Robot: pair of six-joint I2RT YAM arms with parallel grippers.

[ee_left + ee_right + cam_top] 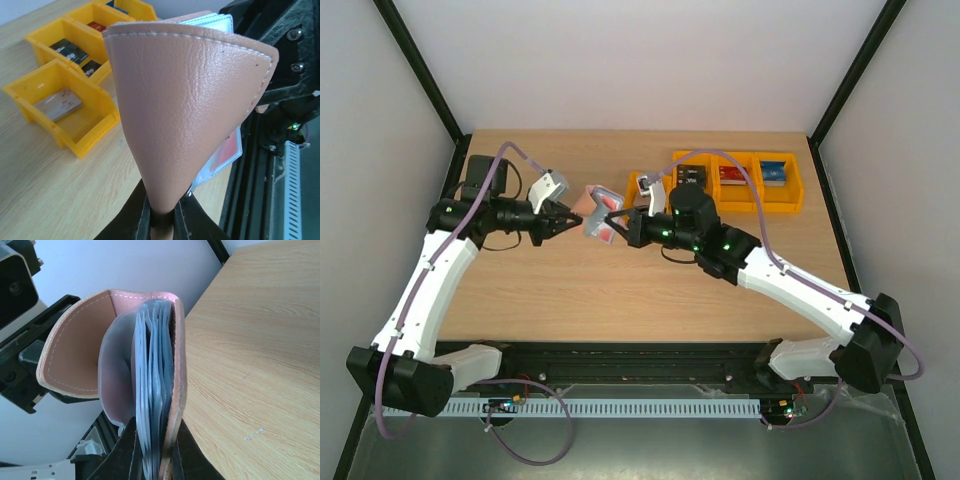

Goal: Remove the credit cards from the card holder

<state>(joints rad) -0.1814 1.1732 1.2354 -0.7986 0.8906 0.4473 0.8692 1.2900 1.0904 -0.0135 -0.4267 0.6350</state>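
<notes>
Above the middle of the counter (620, 300), the top view shows the card holder (601, 210) held between the two arms. The left gripper (570, 222) is at its left edge and the right gripper (620, 226) at its right, so neither is nearer; a card with red patches can be made out here. In the left wrist view, the left gripper (162, 222) is pinched shut on the tip of the pink cover flap, which fans straight away from it. Clear sleeves (216, 170) peep out behind, and a red patch there is probably one of the credit cards (231, 146). In the right wrist view, the right gripper (152, 460) clamps the back cover and sleeve stack, whose long axis runs directly away from it and opens toward the left arm. Only sleeve edges show, and the fingertips are in view below.
</notes>
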